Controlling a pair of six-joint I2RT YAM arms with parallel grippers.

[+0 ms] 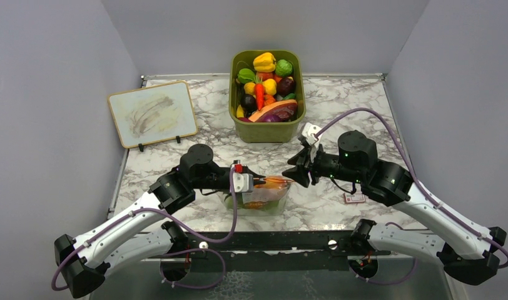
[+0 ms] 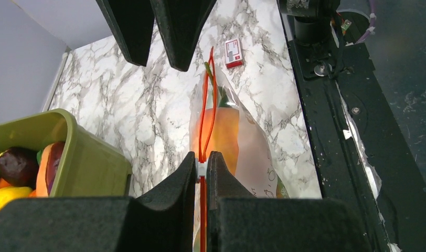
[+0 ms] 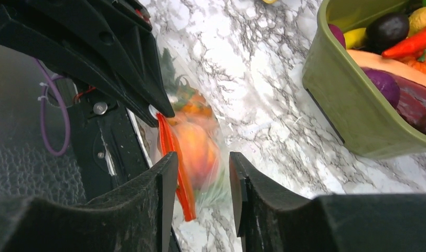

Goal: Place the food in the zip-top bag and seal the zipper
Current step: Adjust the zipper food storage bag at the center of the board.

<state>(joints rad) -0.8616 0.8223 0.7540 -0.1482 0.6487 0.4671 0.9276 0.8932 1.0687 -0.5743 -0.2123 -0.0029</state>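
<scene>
Quick tally: two arms, one zip-top bag (image 1: 264, 199), one olive bin (image 1: 267, 131), one whiteboard (image 1: 152, 114), one small red-and-white card (image 1: 355, 197), all on the marble table (image 1: 339, 106).

The bag lies near the table's front edge, between my two grippers. The left gripper (image 2: 202, 157) is clenched on the zipper (image 3: 167, 134), pinching the orange-red strip at one end of the mouth. The right gripper (image 1: 299, 167) has its jaws apart and holds nothing; the strip's other end lies just beside one finger.

Food in the bag: one round orange-peach fruit (image 3: 198, 152) and one bumpy orange fruit (image 3: 192, 105) with green leaves. There's a green blur below them that I can't count.

The bin is heaped with toy produce, too many pieces to count.
</scene>
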